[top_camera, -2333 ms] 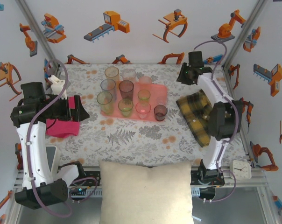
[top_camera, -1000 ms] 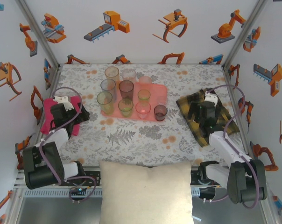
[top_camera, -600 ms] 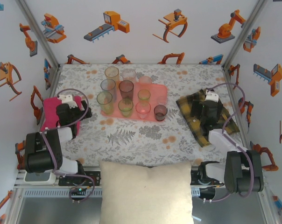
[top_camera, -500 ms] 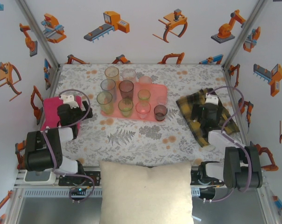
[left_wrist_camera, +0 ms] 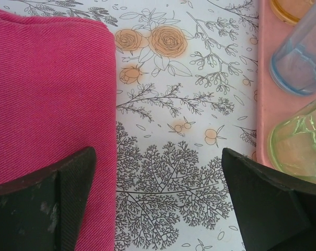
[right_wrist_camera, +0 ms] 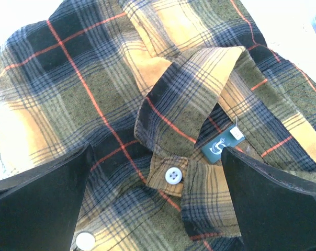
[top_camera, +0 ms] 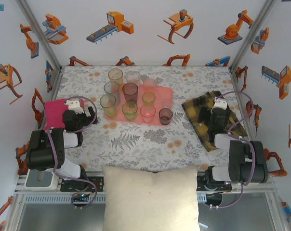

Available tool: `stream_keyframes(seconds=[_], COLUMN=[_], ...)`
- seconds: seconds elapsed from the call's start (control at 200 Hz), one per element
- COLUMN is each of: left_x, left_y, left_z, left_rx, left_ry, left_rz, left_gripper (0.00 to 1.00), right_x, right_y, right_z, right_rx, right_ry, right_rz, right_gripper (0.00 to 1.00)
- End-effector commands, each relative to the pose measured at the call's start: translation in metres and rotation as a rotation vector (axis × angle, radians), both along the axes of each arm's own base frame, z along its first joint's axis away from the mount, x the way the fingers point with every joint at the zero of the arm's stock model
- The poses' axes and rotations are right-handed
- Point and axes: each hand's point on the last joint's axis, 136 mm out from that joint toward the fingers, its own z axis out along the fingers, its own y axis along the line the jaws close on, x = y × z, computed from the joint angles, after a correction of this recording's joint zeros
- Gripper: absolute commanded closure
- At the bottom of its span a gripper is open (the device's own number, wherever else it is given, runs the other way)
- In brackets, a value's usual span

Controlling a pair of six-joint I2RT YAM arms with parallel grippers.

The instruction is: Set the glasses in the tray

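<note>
Floral-print tabletop [top_camera: 136, 139] inside white walls stuck with orange robot cartoons, cream cushion [top_camera: 150, 197] at the bottom of the overhead frame. At centre, salmon-pink tray [top_camera: 162, 91], with the glasses [top_camera: 130, 90] clustered on it in green, pink, grey, amber and clear tints. From the left wrist, a bluish tumbler [left_wrist_camera: 304, 57] and a green tumbler [left_wrist_camera: 299, 141] just inside the tray's rim at the right edge of the frame. Far-row bases hard to make out from above, so cannot vouch for those. Left gripper [left_wrist_camera: 158, 204], at lower left in the overhead frame, spread wide over bare table between magenta cloth [left_wrist_camera: 43, 94] and tray, gripping nothing. Right gripper [right_wrist_camera: 155, 204], on the right side, likewise wide apart and empty, low above the plaid shirt [right_wrist_camera: 147, 104]. Both arms folded low near their bases. Looks like the closing step: placing seemingly finished, no tumbler loose on the table. Next, probably just a check of the far row; for any stray found there, a long reach past the standing ones without toppling them.
</note>
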Motion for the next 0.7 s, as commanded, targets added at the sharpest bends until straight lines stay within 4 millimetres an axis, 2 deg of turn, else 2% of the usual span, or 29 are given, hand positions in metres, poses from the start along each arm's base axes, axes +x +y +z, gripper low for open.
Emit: stream_keyframes(seconds=[0.0,0.095,0.28,0.696], left_x=[0.008,0.009,0.011,0.014], left_y=[0.003,0.002,0.002,-0.002], left_z=[0.008,0.008,0.008,0.006], left_rx=[0.016,0.02,0.03,0.062], left_ry=[-0.017,-0.016,-0.01,0.014], left_rz=[0.014,0.012,0.012,0.019], left_gripper=[0.03,0.03,0.03,0.03], right_x=[0.017,0.026,0.028,0.028], right_y=[-0.007,0.008,0.016,0.017], right_z=[0.014,-0.001,0.0,-0.001], right_rx=[0.029,0.038,0.041,0.041], right_ry=[-0.118,-0.104,-0.105,-0.098], right_rz=[-0.015,0.082,0.134,0.137], right_gripper=[0.01,0.01,0.01,0.01])
